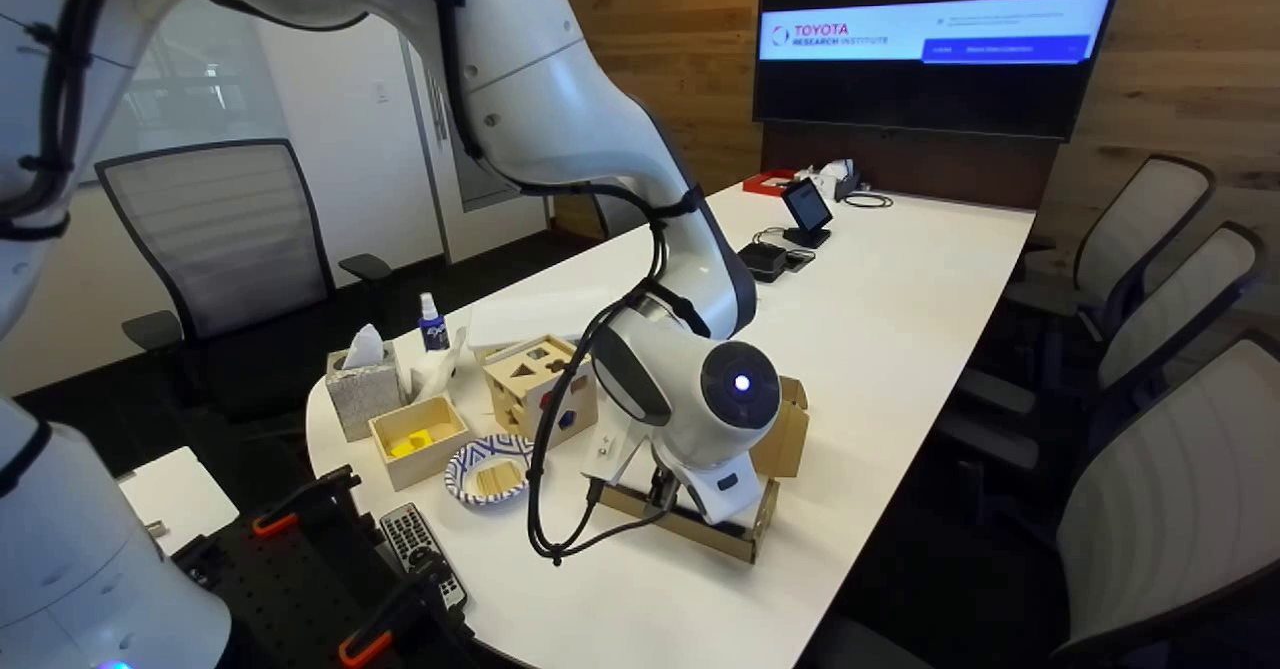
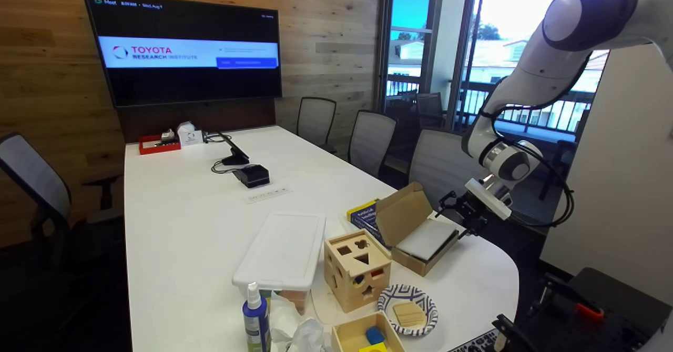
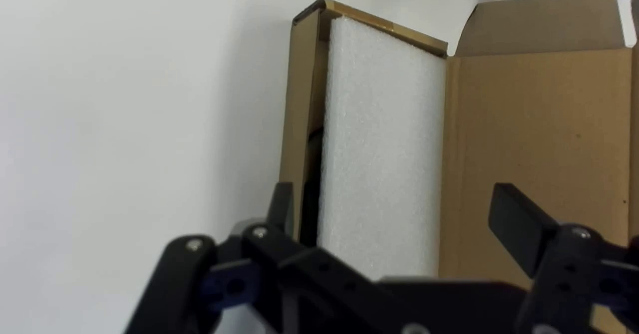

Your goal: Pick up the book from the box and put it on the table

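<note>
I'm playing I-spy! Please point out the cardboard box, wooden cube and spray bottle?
Cardboard box (image 3: 538, 139): in the wrist view, its open lid.
Wooden cube (image 2: 349, 262): in an exterior view, its top face.
Spray bottle (image 2: 256, 316): in an exterior view, its blue body.

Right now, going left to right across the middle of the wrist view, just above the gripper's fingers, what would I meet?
The white table → the cardboard box's side wall → a dark thing inside, too hidden to name → a white foam slab → the box's open lid.
</note>
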Robot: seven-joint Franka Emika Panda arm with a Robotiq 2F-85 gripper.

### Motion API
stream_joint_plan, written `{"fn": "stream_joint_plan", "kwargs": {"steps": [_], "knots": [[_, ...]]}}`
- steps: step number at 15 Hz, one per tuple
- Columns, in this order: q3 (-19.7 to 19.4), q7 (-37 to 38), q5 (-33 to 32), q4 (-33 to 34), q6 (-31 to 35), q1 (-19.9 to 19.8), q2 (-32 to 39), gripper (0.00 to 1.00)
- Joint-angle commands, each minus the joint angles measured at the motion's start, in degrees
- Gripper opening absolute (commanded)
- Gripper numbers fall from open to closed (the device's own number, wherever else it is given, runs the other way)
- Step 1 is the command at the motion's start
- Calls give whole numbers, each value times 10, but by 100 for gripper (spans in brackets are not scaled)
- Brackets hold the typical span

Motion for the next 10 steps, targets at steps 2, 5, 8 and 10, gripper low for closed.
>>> {"fn": "stream_joint_plan", "kwargs": {"steps": [2,5,8,10], "knots": [[6,-6,17,24,16,0,30,100],[7,-10,23,31,18,-3,43,100],[11,-13,37,40,23,0,55,100],[12,-13,45,47,25,3,61,100]]}}
